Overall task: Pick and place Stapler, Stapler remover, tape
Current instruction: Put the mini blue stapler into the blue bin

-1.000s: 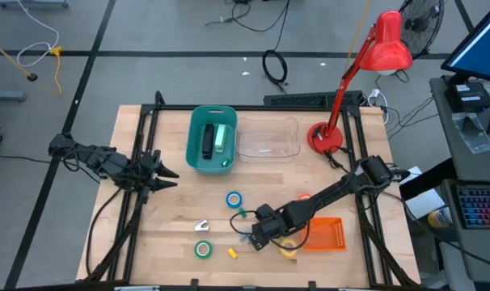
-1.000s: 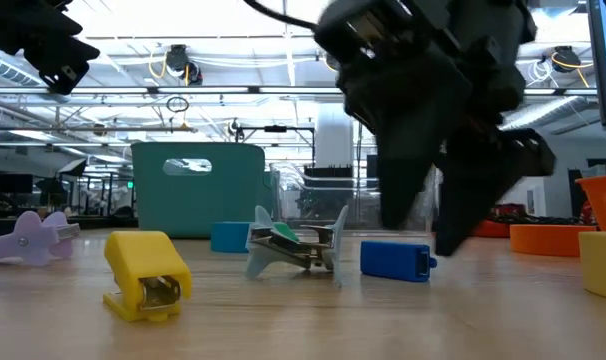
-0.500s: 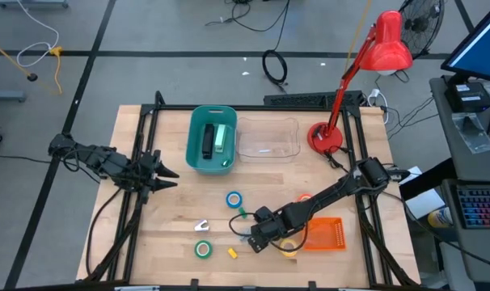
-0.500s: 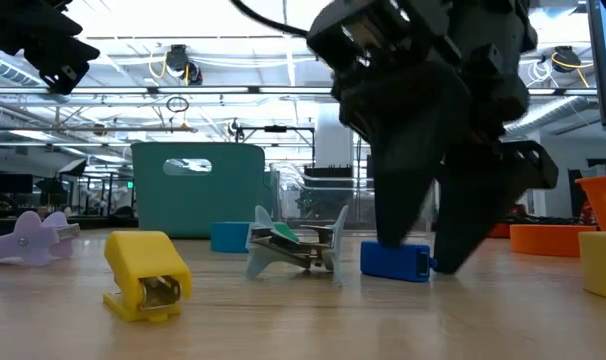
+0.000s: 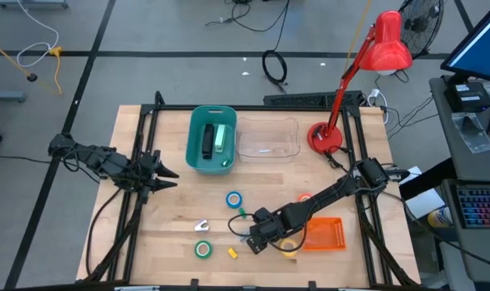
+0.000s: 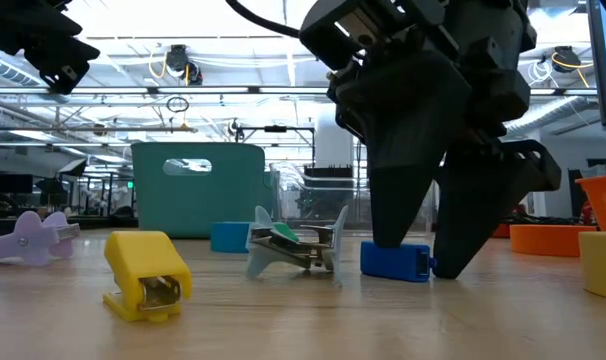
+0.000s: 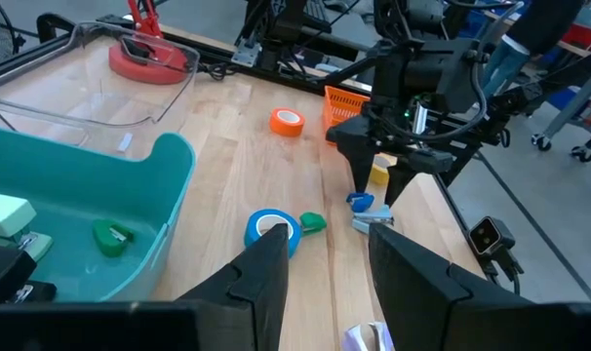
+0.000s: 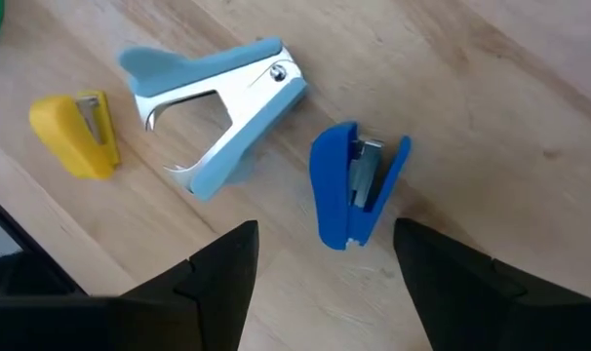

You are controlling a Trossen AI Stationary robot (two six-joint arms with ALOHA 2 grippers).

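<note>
My right gripper [image 8: 325, 228] is open and low over the table's near middle, one finger on each side of a small blue stapler [image 8: 354, 195] that lies on its side on the wood. From the low view I cannot tell whether the fingers [image 6: 388, 235] touch that stapler [image 6: 395, 260]. A light blue staple remover [image 8: 217, 97] and a yellow mini stapler [image 8: 76, 132] lie beside it. Blue tape [image 5: 234, 199], green tape [image 5: 202, 249], yellow tape [image 5: 288, 247] and orange-red tape [image 7: 287, 121] lie flat on the table. My left gripper [image 5: 166, 176] waits open at the table's left.
A teal bin [image 5: 193, 153] at the far middle holds a black and a pale green stapler. A clear tray [image 5: 268, 139] and a red desk lamp [image 5: 326, 137] stand to its right. An orange basket [image 5: 322, 234] sits near my right arm. A pale purple remover [image 5: 201, 227] lies near the green tape.
My right gripper has come down toward the blue stapler, its fingers now reaching to the table on either side of it. The stapler and the other objects have stayed in place.
</note>
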